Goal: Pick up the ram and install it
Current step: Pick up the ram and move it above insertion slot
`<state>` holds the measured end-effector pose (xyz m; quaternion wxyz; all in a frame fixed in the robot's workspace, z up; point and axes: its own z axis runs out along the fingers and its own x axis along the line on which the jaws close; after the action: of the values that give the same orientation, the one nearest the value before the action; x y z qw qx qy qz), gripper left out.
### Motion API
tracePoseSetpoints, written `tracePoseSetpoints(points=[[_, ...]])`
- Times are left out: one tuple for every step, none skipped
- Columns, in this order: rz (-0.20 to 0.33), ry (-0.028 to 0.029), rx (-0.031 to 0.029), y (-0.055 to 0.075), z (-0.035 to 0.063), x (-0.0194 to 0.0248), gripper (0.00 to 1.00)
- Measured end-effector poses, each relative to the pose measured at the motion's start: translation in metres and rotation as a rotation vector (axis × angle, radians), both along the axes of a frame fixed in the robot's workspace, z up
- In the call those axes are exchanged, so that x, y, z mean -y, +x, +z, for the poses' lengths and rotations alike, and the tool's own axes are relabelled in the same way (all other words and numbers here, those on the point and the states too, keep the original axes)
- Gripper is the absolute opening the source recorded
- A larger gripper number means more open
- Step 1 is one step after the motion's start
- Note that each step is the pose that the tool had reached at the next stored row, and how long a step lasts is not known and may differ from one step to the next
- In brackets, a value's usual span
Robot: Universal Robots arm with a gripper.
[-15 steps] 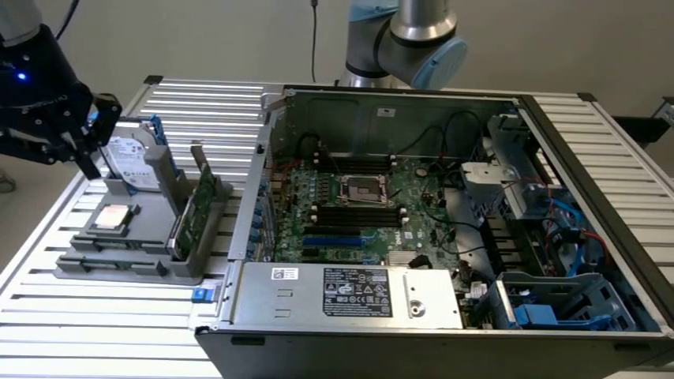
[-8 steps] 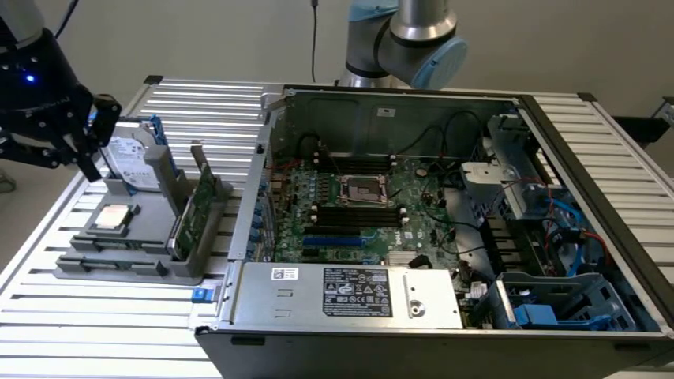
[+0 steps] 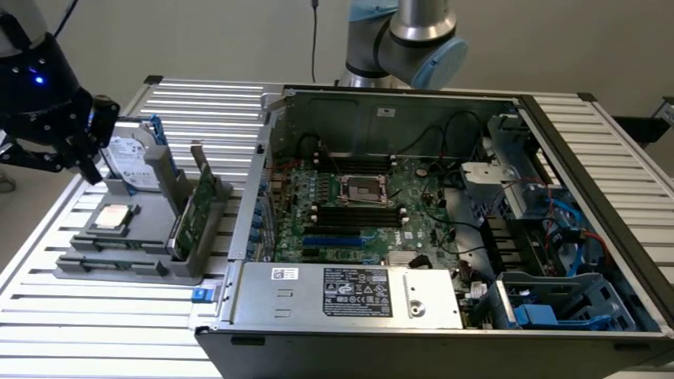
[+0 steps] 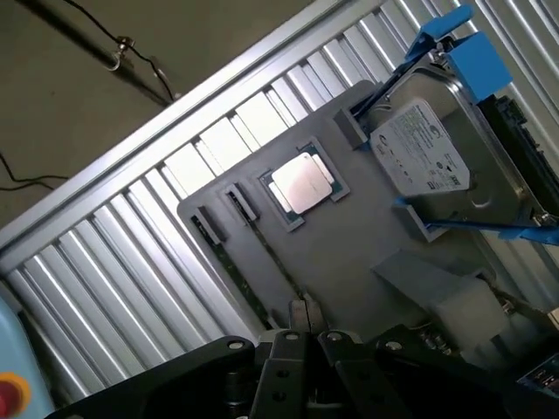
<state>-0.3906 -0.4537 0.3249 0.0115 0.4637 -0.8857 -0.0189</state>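
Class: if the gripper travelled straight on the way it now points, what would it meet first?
Probably the gripper would meet the grey holder first, on its base near the ram; depth is unclear.

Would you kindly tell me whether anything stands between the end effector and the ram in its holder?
No. In the exterior view, the hard drive stands upright at the back of the grey holder, not between the end effector at that view's left and the ram. Nothing visible covers the ram's top edge.

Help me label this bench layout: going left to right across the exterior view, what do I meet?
gripper → hard drive → ram → motherboard → blue drive cage
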Motion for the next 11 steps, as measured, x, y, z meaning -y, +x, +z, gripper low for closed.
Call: tracePoseSetpoints(points=[[0.018,-0.0003,0.0000,0.0000,-0.0005,0.0000,0.11],[0.035,-0.0006,0.0000,0.0000,-0.0009,0.0000,0.11],[0.055,-0.0009,-0.0001,0.0000,-0.0014,0.0000,0.11],[0.073,-0.0011,0.0000,0.0000,-0.0019,0.0000,0.11],[0.090,-0.0014,0.0000,0.0000,-0.0023,0.0000,0.11],[0.108,-0.0016,0.0000,0.0000,-0.0028,0.0000,0.11],[0.126,-0.0019,-0.0001,0.0000,-0.0032,0.0000,0.11],[0.146,-0.0022,-0.0001,0.0000,-0.0037,0.0000,0.11],[0.163,-0.0024,0.0000,0.0000,-0.0043,0.0000,0.11],[0.181,-0.0026,0.0000,0.0000,-0.0047,0.0000,0.11],[0.199,-0.0029,0.0000,0.0000,-0.0052,0.0000,0.11]])
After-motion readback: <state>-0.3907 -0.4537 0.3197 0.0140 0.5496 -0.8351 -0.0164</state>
